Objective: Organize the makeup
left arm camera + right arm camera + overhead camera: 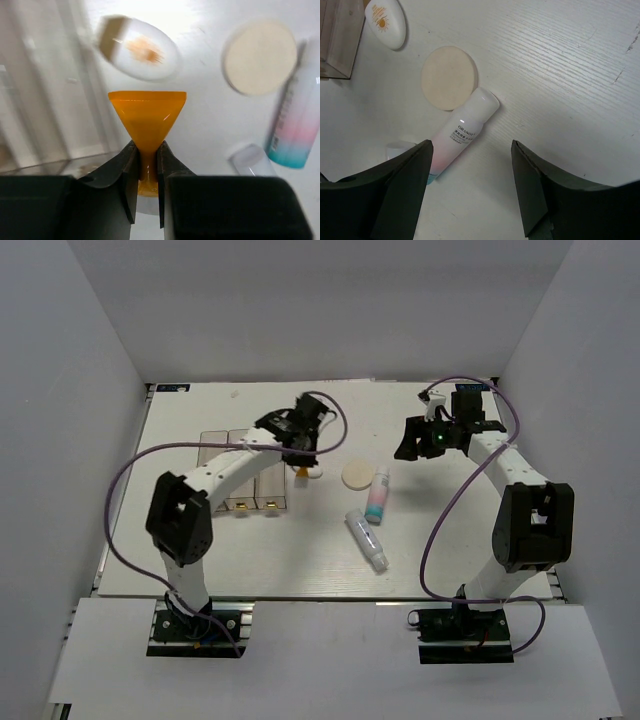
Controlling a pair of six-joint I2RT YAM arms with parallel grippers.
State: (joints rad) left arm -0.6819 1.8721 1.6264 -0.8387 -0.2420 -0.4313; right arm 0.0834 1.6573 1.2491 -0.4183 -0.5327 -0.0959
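Clear boxes, three in number, are set side by side on the left part of the table. The left arm is extended over them, and the left gripper is positioned just past their right edge. In the left wrist view, the left gripper is closed on the orange tube: the narrow part is pinched between both fingers and the flat flared end is directed away from the wrist. The tube is held clear of the table.

Just beyond the flared end, a white oval container with a brown tip is laid flat. To its right, the round cream puff is laid flat on the table. A white tube with pink-and-teal shading lies just beside the puff. A second white tube is laid diagonally, nearer the arm bases.

At the right, the right gripper is held above the table, clear of all items. In the right wrist view its fingers are spread wide, with nothing gripped between them.
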